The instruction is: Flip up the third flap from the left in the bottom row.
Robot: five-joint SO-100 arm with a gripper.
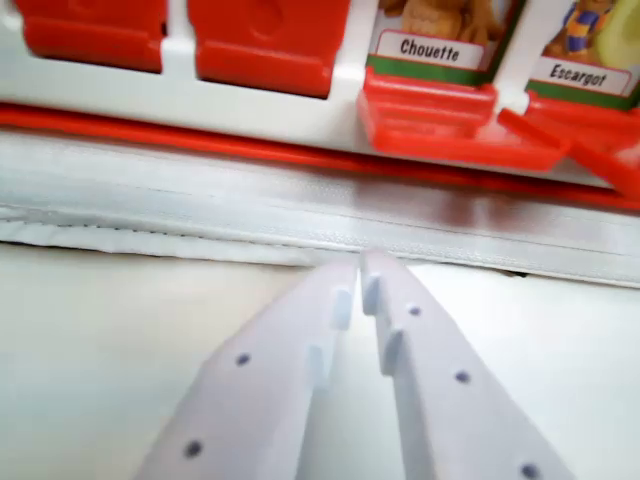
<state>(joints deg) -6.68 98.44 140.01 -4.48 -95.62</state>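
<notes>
Claw [361, 262] closed, short of board edge [200, 135]

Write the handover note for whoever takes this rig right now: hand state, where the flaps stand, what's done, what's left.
Hand: shut, holding nothing, tips near the white strip in front of the red game board, touching no flap.
Flaps in the wrist view: two at its left are up, plain red. The next one is down, showing the Chouette card. The one at the wrist view's right is also down, showing the Escargot card.
Done: nothing yet; the Chouette flap is still down.
Left: the board's ends are out of frame, so confirm that this is the third flap; then flip it up.
</notes>
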